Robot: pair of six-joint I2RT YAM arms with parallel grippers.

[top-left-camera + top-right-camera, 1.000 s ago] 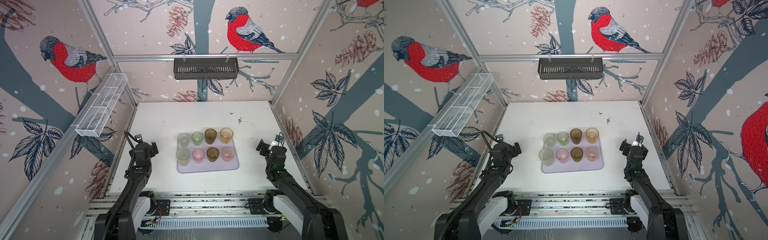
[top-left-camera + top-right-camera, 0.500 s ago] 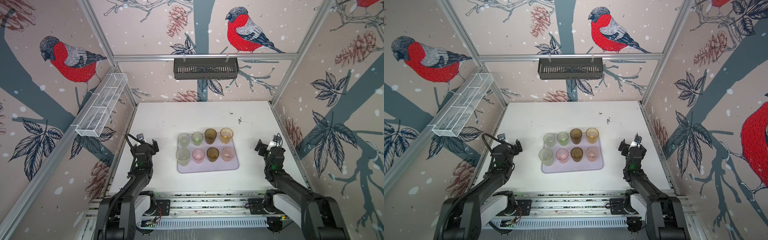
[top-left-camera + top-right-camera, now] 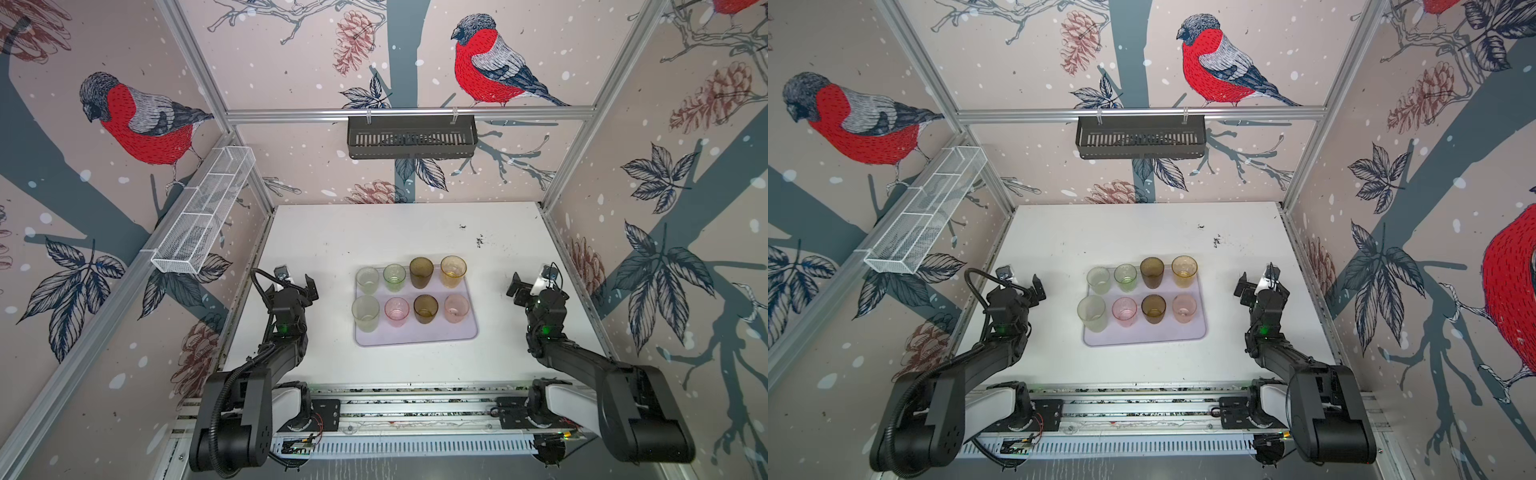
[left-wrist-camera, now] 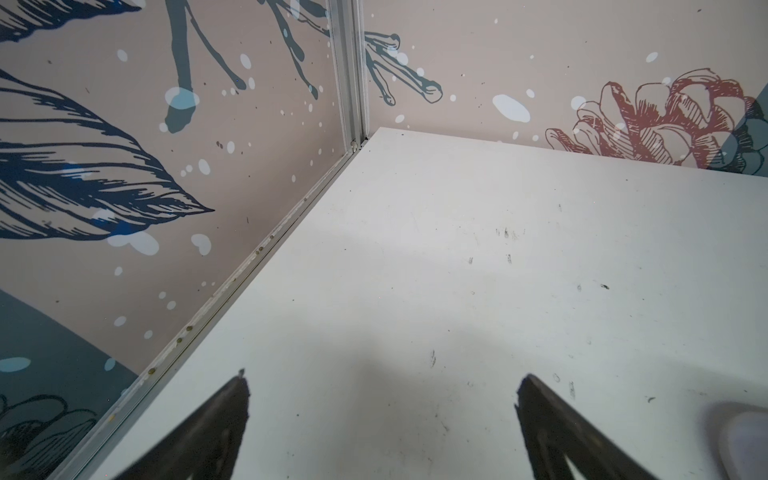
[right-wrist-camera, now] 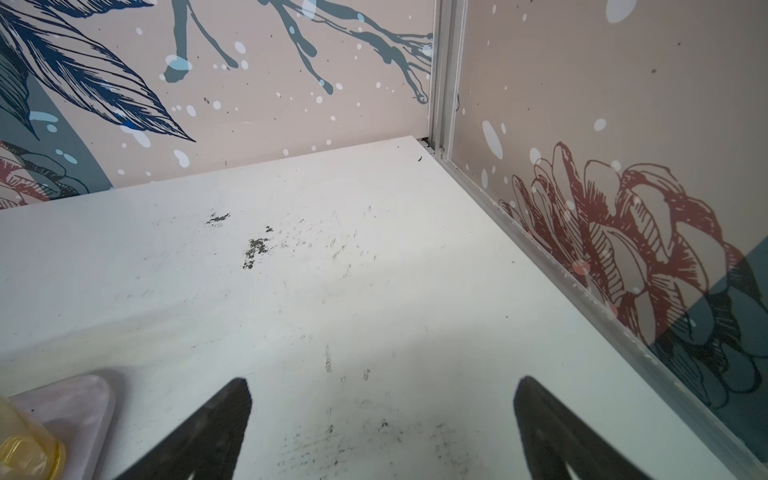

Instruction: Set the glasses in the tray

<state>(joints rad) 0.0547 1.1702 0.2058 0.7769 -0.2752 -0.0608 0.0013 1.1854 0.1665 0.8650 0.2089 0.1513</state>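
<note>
Several tinted glasses stand upright in two rows on the lavender tray [image 3: 415, 337] [image 3: 1142, 337] in both top views. The back row runs from a pale green glass [image 3: 367, 279] to an amber glass [image 3: 453, 270]. The front row runs from a pale glass [image 3: 365, 312] to a peach glass [image 3: 456, 308]. My left gripper [image 3: 296, 282] [image 3: 1021, 283] [image 4: 382, 386] hangs open and empty left of the tray. My right gripper [image 3: 532, 278] [image 3: 1256, 279] [image 5: 382, 390] is open and empty on the tray's right. The right wrist view catches a tray corner [image 5: 75, 399] and the amber glass [image 5: 25, 453].
A black slotted basket [image 3: 411, 137] hangs on the back wall and a white wire-mesh basket [image 3: 203, 216] on the left wall. Patterned walls close in the white table [image 3: 374, 232] on three sides. The arms' bases sit on the front rail [image 3: 415, 411].
Both grippers have moved a little away from the front rail. Both grippers stay open. The glasses and tray have not moved.
</note>
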